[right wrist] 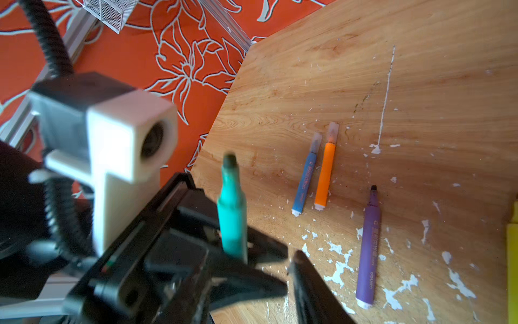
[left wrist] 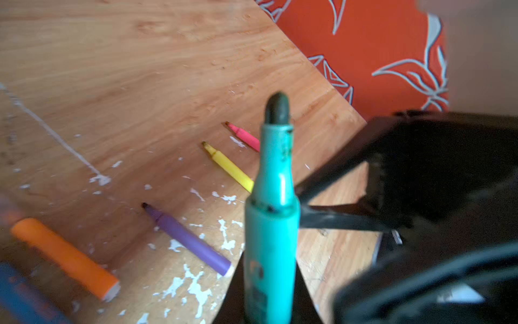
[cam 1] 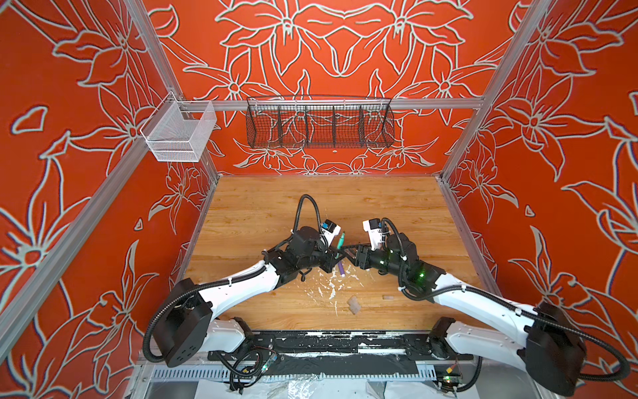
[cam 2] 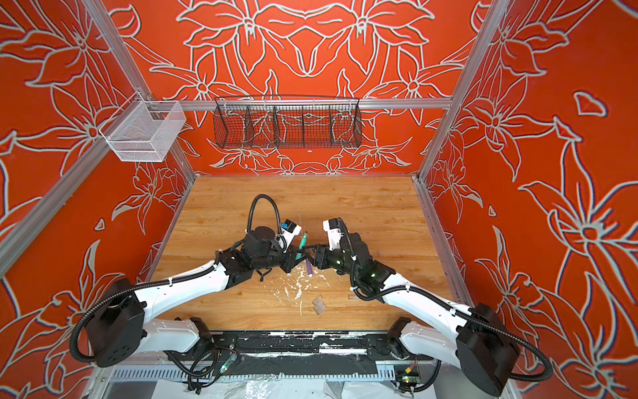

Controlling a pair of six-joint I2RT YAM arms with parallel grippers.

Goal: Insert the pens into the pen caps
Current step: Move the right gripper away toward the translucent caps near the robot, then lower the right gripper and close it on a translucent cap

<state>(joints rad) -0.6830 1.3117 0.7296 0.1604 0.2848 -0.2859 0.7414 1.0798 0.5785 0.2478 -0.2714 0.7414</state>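
- Left gripper [left wrist: 269, 291]: clamped on the green pen [left wrist: 272, 224], tip bare, at centre of both top views.
- Right gripper [cam 1: 351, 254]: jaws apart, holding nothing, just right of that pen.
- Purple pen [right wrist: 368, 246], yellow pen [left wrist: 228, 168], pink pen [left wrist: 244, 136]: uncapped, flat on the table [cam 1: 259, 207].
- Blue pen [right wrist: 304, 182], orange pen [right wrist: 325, 174]: capped, side by side.
- Pen caps [cam 1: 354, 304]: loose, lower centre in both top views.

We can read nothing: the print along the purple pen [right wrist: 369, 246] and the blue pen [right wrist: 305, 179] is too blurred.
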